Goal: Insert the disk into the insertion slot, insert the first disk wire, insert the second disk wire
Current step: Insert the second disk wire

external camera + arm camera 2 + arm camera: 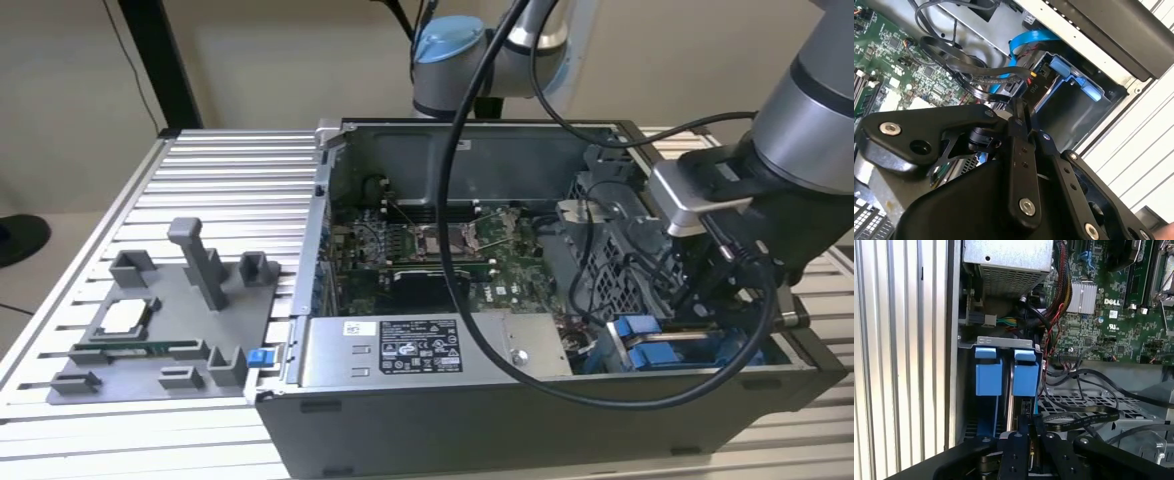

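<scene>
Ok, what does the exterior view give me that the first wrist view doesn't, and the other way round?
Exterior view: the grey fixture tray at the exterior view's left, and the power supply's white sticker. First wrist view: the end effector near the insertion slot's blue tabs, black cables alongside. Both: the green motherboard.

The grey perforated-metal drive bay with bright blue plastic rails [667, 345] sits in the open computer case's front corner at the exterior view's right; in the first wrist view its two blue tabs [1006, 372] stand side by side, upright.
</scene>
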{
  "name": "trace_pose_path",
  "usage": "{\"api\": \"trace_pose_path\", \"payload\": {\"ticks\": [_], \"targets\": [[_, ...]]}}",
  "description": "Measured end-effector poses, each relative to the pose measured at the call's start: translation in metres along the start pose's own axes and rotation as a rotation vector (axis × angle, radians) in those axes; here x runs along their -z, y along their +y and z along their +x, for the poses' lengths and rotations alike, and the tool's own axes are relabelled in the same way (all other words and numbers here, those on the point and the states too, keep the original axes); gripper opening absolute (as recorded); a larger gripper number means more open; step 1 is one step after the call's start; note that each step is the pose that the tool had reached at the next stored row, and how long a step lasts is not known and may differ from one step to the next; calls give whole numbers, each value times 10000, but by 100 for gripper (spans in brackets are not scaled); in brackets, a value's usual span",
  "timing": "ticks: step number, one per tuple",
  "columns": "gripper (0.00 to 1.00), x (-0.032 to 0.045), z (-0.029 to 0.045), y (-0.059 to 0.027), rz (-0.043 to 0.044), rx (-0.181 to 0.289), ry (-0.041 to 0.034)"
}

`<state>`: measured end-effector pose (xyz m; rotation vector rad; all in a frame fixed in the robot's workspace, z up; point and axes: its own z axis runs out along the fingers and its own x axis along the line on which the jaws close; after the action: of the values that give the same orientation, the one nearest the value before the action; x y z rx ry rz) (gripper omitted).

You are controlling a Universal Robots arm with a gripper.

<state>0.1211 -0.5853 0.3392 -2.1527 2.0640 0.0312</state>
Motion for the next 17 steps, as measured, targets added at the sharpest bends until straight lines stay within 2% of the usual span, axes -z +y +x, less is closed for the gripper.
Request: {"api": "trace_pose_path", "payload": {"ticks": [7, 10, 11, 13, 17], "targets": [[0, -47, 7, 6, 26, 4, 15], [0, -60, 8, 7, 30, 3, -4], [100, -59, 9, 7, 30, 4, -2], [100, -14, 3, 2, 29, 3, -4], [100, 168, -20, -16, 28, 4, 7]]}}
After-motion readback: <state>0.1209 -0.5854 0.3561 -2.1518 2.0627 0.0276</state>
